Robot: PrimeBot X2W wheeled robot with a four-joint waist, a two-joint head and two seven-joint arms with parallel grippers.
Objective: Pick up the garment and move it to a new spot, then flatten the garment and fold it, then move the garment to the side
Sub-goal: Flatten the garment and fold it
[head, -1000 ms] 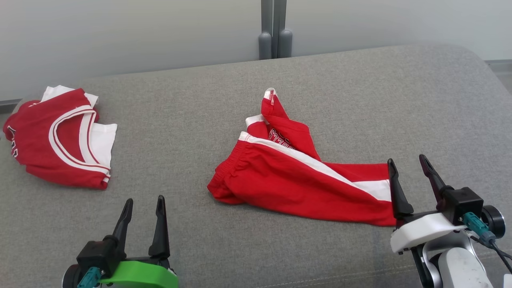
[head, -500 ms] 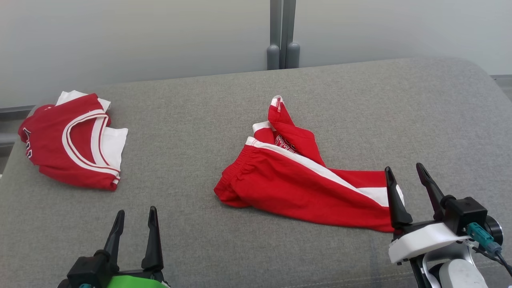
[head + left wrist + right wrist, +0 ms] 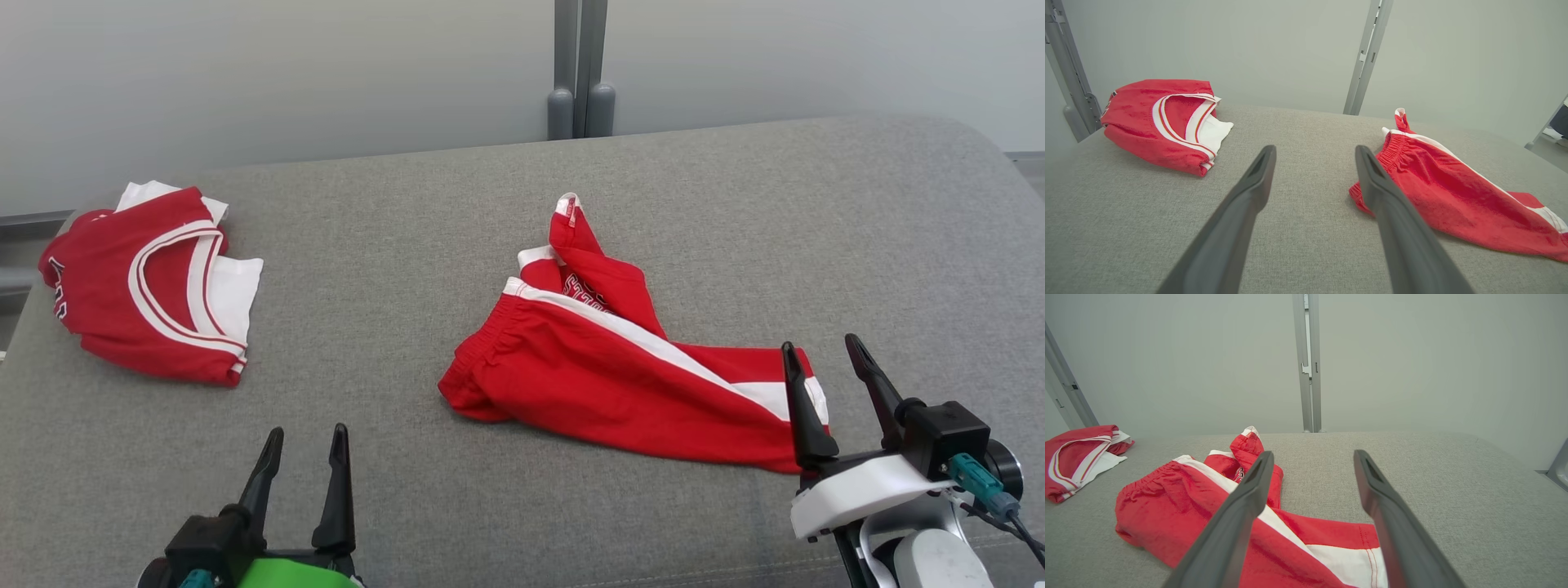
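Looking like the opening pickup is being lined up, since nothing is being gripped: the left gripper (image 3: 309, 429) and the right gripper (image 3: 819, 341) are both being held spread wide and empty. The red shorts (image 3: 604, 376) are lying crumpled on the grey cushion (image 3: 408, 245), with the white-striped leg hem right at the right gripper's fingertips (touching or not can't be told) and the elastic waistband ahead and to the right of the left gripper. One leg is being bunched and twisted on the far side. A pinch on the hem and another on the waistband are probably being called for next. A folded red jersey (image 3: 147, 286) is sitting well off to the left gripper's left.
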